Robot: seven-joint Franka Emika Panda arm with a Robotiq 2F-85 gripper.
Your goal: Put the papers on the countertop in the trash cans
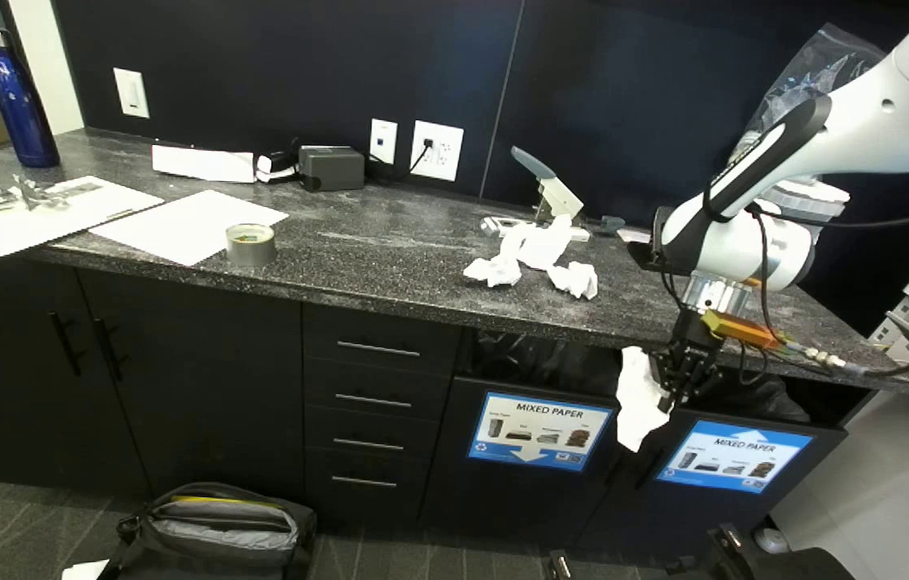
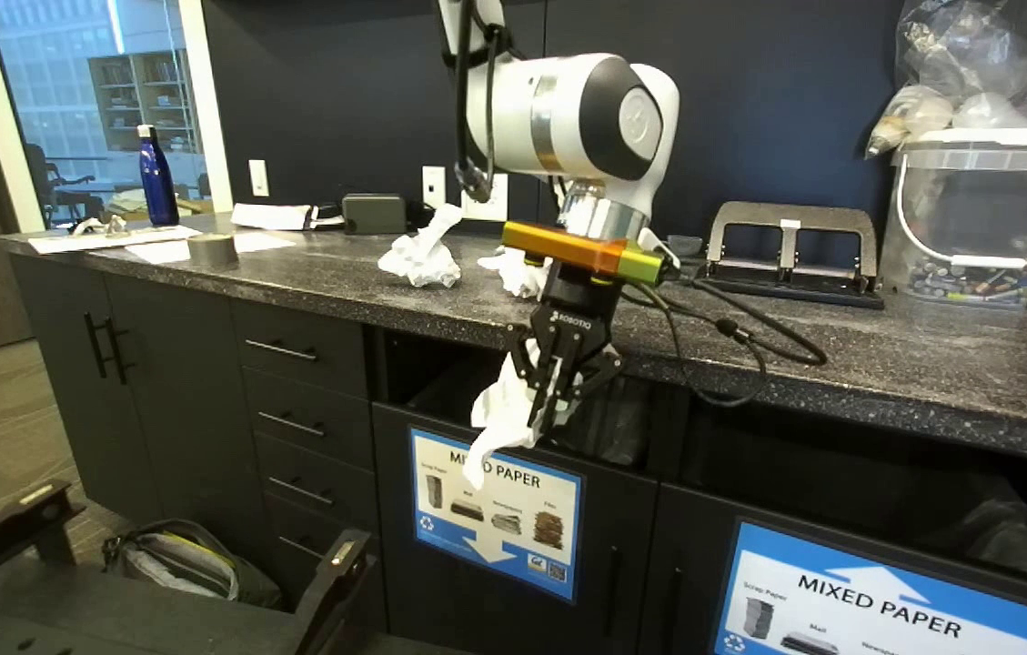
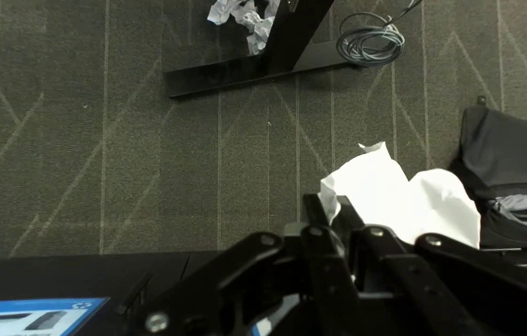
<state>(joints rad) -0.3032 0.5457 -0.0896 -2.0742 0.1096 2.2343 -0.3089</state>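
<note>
Pinching a white paper wad (image 2: 499, 414), that's my pincer (image 3: 332, 210) right now: fingers (image 3: 313, 210) pressed nearly together, crumpled paper caught between the tips, the bulk of it flaring out to one side and a tail drooping below. Position check: I'm low, down past the front edge of the countertop (image 1: 390, 266), and in both exterior views the wad shows against the fronts of the trash cans (image 2: 622, 518). Is it touching them? I can't tell from these angles. Looking down through the wrist view, carpet (image 3: 128, 154) spreads out beneath the wad, with the black cabinet front along the bottom.

Edges next! Above each can front there's a dark gap (image 2: 840, 464), roofed by the counter's thick lip. A slack cable (image 2: 745, 337) loops past that lip, near the pincer, so I'm minding it. Room to move: bare floor stretches wide at the left of the wrist view, while a bag (image 3: 510, 149) sits at the right, and a black stand foot (image 3: 212, 79) and a coil of cord (image 3: 370, 44) lie toward the top. Up on the stone, more crumpled wads (image 1: 494, 270) bunch in front of a stapler (image 1: 559, 197), well apart from a roll of tape (image 1: 251, 248).
</note>
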